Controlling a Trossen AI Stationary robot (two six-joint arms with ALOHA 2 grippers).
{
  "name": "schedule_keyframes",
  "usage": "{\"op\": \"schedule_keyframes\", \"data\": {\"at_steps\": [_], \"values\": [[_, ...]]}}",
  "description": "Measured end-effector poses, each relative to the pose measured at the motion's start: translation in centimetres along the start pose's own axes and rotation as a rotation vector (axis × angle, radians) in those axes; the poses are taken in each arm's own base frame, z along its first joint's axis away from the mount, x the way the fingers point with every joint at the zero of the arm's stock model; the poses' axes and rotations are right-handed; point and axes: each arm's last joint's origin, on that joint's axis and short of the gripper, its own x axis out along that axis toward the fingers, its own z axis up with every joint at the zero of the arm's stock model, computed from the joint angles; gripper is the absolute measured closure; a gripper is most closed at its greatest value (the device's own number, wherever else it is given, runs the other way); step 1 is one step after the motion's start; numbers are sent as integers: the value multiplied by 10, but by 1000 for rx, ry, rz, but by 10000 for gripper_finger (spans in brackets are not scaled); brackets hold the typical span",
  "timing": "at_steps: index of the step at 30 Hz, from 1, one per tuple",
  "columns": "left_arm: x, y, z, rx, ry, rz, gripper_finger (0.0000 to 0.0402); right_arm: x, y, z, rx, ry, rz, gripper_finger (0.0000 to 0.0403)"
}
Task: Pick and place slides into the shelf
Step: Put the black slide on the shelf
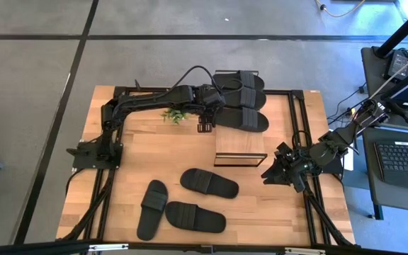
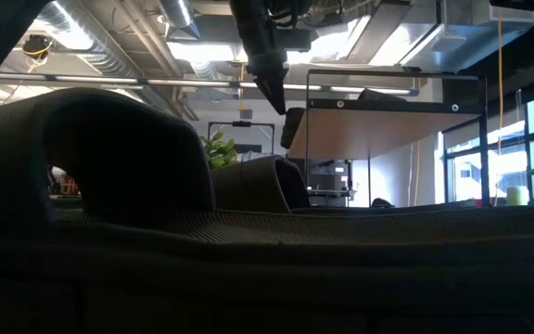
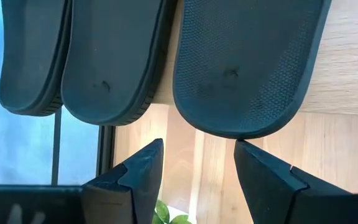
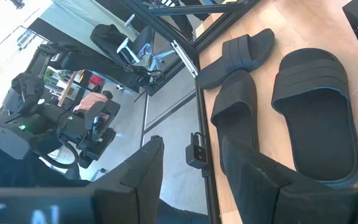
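Observation:
Three black slides lie side by side on the shelf's [image 1: 240, 147] wood top: the nearest [image 1: 242, 119] [image 3: 247, 62], the middle one [image 3: 114, 56] and the farthest [image 1: 241, 80] [image 3: 33, 50]. Their heel ends stick out over the shelf's left edge. My left gripper [image 1: 205, 128] [image 3: 197, 142] stands open just left of the nearest slide's heel, with nothing between its fingers. Three more slides rest sole-down on the table [image 1: 209, 183] [image 1: 152, 209] [image 1: 195, 217]. My right gripper [image 1: 269, 173] [image 4: 191, 140] waits open at the table's right side. One slide [image 2: 156, 204] fills the low view's foreground.
A small green plant [image 1: 176, 115] stands on the table just left of my left gripper. Black frame rails [image 1: 304, 120] run along the table's sides. A desk with a keyboard [image 1: 402, 157] stands beyond the right edge. A person [image 4: 95, 102] sits beyond the table.

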Motion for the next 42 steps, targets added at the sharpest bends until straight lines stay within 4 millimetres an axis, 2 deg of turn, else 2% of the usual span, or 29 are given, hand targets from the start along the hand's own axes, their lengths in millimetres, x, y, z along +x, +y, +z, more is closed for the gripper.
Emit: {"op": "schedule_keyframes", "data": {"at_steps": [7,11,13,16,21,25,30,36,42], "values": [[-1,-3,-10,22,111,-1,211,0,1,-2,-4,9,7,236],[-13,-7,-21,-29,198,7,211,-1,2,-4,-29,21,15,236],[-28,-11,-25,-61,207,-11,211,-1,2,-4,-61,21,15,236],[-61,-21,-25,-79,123,-27,211,-1,2,-4,-112,20,13,236],[-130,-48,-31,-112,-75,-72,211,-1,2,-3,-203,8,11,236],[-173,-81,-39,-89,-197,-140,211,-1,2,-2,-264,-29,-17,236],[-200,-139,-49,7,-243,-208,211,1,2,-2,-315,-36,-21,236],[-213,-207,-70,-15,-188,-206,211,9,1,-5,-331,-15,-44,236],[-208,-271,-91,-44,-95,-204,211,23,-3,-11,-345,25,-88,236]]}}
